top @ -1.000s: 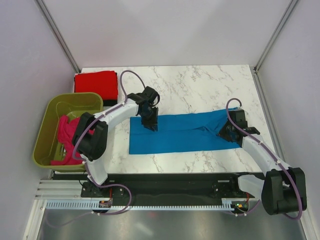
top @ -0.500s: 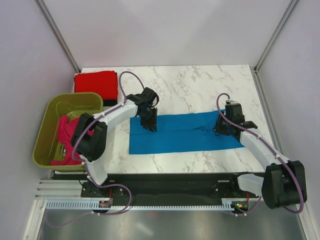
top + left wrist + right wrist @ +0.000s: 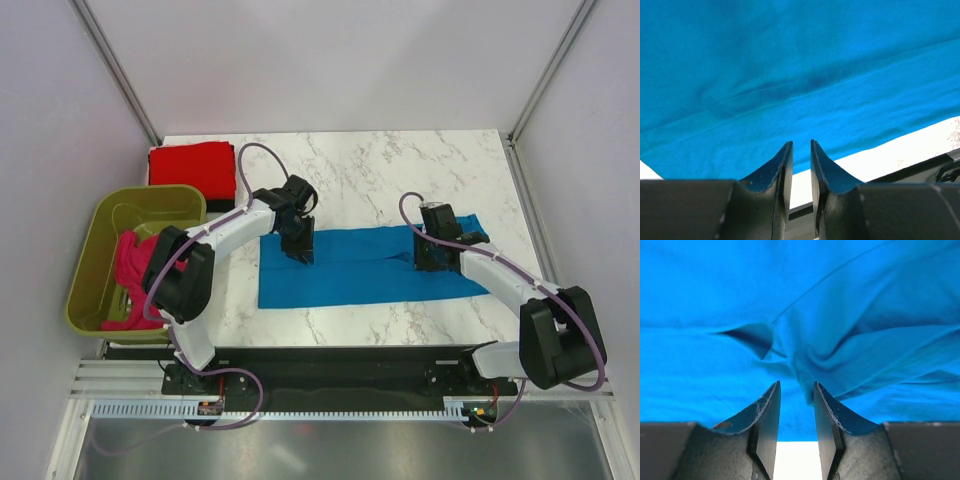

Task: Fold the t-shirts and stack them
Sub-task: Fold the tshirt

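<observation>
At the left edge of the top view, the magenta-pink t-shirt (image 3: 128,265) lies crumpled inside the olive-green tub (image 3: 110,212). Above it, in the table's (image 3: 400,165) upper-left corner, the red t-shirt (image 3: 190,168) sits as a folded square.

The blue t-shirt (image 3: 350,268) is at mid-table. It is folded lengthwise into a band whose long axis runs left to right. Its straight, hem-like edge points left, and its fuller, creased end, probably the shoulders, points right.

The left claw (image 3: 300,252) is on the band's upper-left part with its jaws almost together. I cannot tell whether they nip any cloth.

The right claw (image 3: 425,262) sits toward the right end with its jaws narrow. In its wrist view the creases run in to the tips, but these are apart, not pinched on a fold.

The cloth is light, limp and easily rucked, and it will sag and drag when lifted. It is best held at an edge or corner through all layers, with the other end pinned flat.
</observation>
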Controlling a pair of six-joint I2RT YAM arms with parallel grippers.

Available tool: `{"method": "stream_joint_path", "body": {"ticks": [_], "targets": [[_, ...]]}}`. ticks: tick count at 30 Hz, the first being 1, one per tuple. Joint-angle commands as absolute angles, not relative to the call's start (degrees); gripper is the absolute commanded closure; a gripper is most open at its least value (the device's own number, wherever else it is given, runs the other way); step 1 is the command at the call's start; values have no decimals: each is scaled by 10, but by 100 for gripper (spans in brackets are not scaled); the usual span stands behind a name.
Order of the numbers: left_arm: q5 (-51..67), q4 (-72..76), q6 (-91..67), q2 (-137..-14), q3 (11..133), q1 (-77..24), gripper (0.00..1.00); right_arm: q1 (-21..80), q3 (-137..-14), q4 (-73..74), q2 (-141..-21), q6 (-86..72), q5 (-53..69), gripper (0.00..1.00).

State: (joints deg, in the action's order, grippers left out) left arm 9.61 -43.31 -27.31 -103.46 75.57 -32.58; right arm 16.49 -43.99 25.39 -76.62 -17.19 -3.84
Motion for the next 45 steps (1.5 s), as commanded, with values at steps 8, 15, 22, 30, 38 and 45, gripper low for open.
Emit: {"method": "stream_joint_path", "body": {"ticks": [8, 15, 22, 30, 38, 45], "targets": [[92, -423, -262, -1011, 749, -325, 73, 247, -490, 302, -804, -185, -195, 62], [90, -425, -259, -1005, 746, -325, 73, 284, -517, 346, -837, -207, -249, 63], [90, -425, -259, -998, 744, -325, 73, 294, -533, 380, -865, -231, -290, 63], [89, -425, -260, -993, 743, -325, 73, 308, -530, 381, -881, -247, -297, 84], [93, -425, -264, -997, 745, -325, 73, 320, -520, 374, -876, -348, -300, 100], [94, -425, -266, -999, 747, -325, 73, 321, -492, 358, -878, -441, -313, 99]]}}
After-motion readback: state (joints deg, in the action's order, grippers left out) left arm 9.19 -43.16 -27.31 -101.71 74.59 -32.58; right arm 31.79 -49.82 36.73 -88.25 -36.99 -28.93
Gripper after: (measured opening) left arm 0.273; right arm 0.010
